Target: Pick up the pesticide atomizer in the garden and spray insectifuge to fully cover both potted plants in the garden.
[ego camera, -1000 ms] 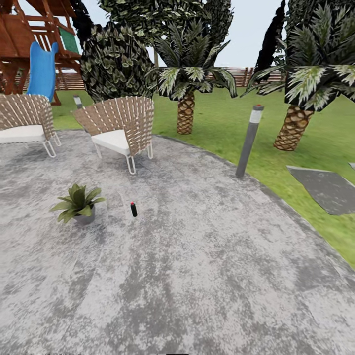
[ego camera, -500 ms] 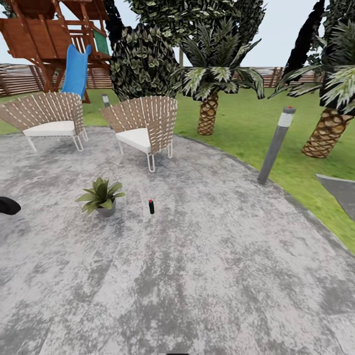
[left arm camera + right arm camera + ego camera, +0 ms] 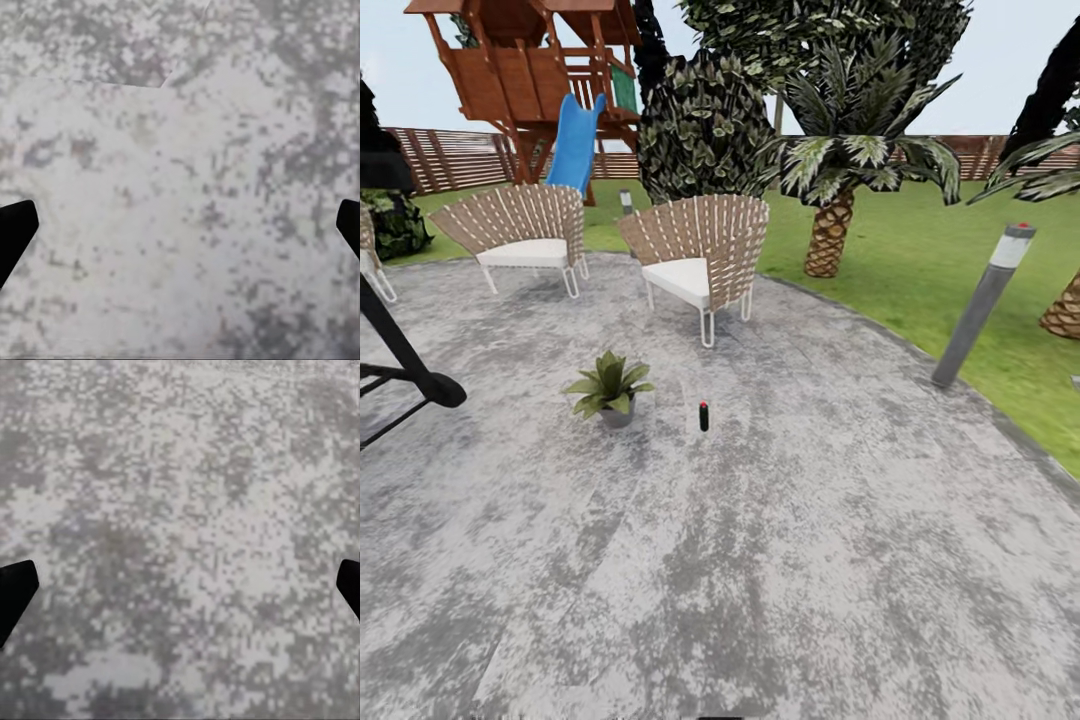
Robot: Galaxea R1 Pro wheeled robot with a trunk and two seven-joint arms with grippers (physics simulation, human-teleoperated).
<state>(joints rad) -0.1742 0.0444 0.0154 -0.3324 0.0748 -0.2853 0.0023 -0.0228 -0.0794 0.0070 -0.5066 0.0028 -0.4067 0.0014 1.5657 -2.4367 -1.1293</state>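
One potted plant [image 3: 609, 385], one pesticide atomizer [image 3: 703, 416], two full woven chairs [image 3: 700, 256] [image 3: 520, 232] plus a sliver of a third far left, two bollard lamps [image 3: 984, 302] [image 3: 626, 201], one playset [image 3: 535, 80].

A home garden: a round mottled grey patio [image 3: 810, 560] edged by lawn [image 3: 920, 260], two woven chairs [image 3: 700, 255] at twelve o'clock, a wooden play tower with blue slide [image 3: 575, 145] at eleven, palms [image 3: 840, 190] at one, slatted fence [image 3: 450, 155] behind.
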